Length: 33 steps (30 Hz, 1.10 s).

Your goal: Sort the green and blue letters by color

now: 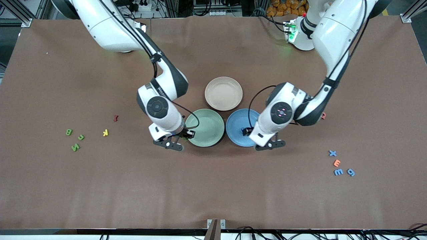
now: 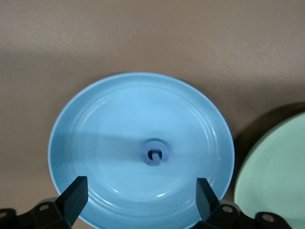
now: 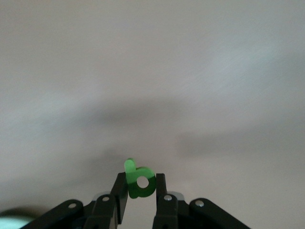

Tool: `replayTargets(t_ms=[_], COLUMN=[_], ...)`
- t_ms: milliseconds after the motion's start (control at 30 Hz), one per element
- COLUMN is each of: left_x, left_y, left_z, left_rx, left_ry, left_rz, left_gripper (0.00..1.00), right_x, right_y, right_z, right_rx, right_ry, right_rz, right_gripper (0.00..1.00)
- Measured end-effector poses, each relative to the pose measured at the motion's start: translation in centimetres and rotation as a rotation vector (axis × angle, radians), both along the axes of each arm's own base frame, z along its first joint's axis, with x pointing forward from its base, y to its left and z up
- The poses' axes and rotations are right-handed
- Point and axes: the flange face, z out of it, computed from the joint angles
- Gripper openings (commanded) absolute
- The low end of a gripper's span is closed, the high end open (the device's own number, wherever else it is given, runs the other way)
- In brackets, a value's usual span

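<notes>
Sorting is partway through, by judgement; one blue curved letter [image 2: 156, 155] already lies in the blue bowl [image 1: 235, 128] at centre frame in the front view, and the left gripper [image 2: 138, 193] hangs over that bowl with its fingers spread wide and nothing between them, so the drop on that side reads as done. The right gripper [image 3: 141, 193], lower centre of the right wrist view, is closed narrow on the green b [image 3: 138, 180], which stands upright between the pads; in the front view this gripper sits at the rim of the green bowl [image 1: 208, 125] toward the right arm's end. Next move, as judged: carry the b over the green bowl's middle, then part the fingers. Three green letters, B [image 1: 69, 132], n [image 1: 81, 137] and N [image 1: 75, 147], lie at mid-left of the front view; blue X [image 1: 332, 153], m [image 1: 338, 172] and g [image 1: 351, 172] lie at lower right. The left arm must next reach toward those three; the orange E [image 1: 337, 163] lies among them, so the pick calls for care.
</notes>
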Motion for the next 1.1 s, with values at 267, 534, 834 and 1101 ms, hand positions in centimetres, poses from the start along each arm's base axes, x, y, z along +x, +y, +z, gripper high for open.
replayTargets(t_ms=[267, 534, 834, 1101], left_x=[3.4, 5.4, 7.1, 8.2], left_y=[7.7, 15.6, 27.4, 34.8], left_z=[0.9, 2.0, 2.0, 0.2], left_rx=[0.056, 0.101, 0.131, 0.140], left_ry=[-0.050, -0.076, -0.074, -0.062], left_rz=[0.013, -0.052, -0.127, -0.097], left_gripper=[1.00, 1.00, 1.00, 1.00], right_x=[-2.9, -3.2, -1.3, 4.3], right_y=[3.8, 4.1, 1.5, -9.4], right_z=[-1.7, -1.9, -1.4, 1.6], right_rx=[-0.013, -0.019, -0.067, -0.085], right_ry=[0.028, 0.030, 0.017, 0.030], right_rz=[-0.018, -0.042, -0.011, 0.046], right_gripper=[0.63, 1.00, 1.00, 1.00])
